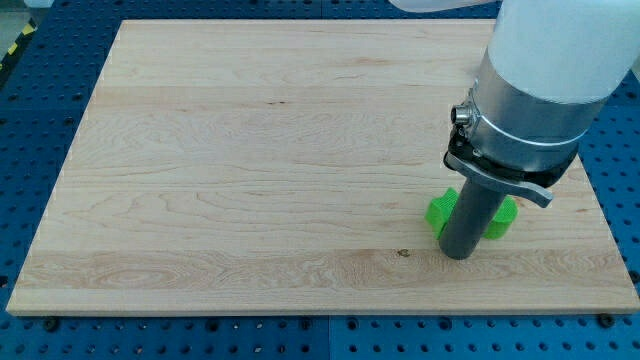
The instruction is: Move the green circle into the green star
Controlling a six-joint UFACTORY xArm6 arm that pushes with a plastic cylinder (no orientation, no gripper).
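Board (250, 160) looked like pale wood, visible grain, smooth matt finish, small dark knot near my rod. Surround (40, 120) was blue perforated sheet, metal by look, slight sheen. My rod (468, 215) read as dark grey, matt; tip (457, 256) same finish. Collar (520, 120) above it was brushed silver metal, faint gloss; housing (560, 45) above that white, smooth, likely plastic. Green blocks (440, 212) beside rod looked bright plastic, soft sheen; shapes partly hidden.

No text, label, brand, number or sign can be read on anything in view.
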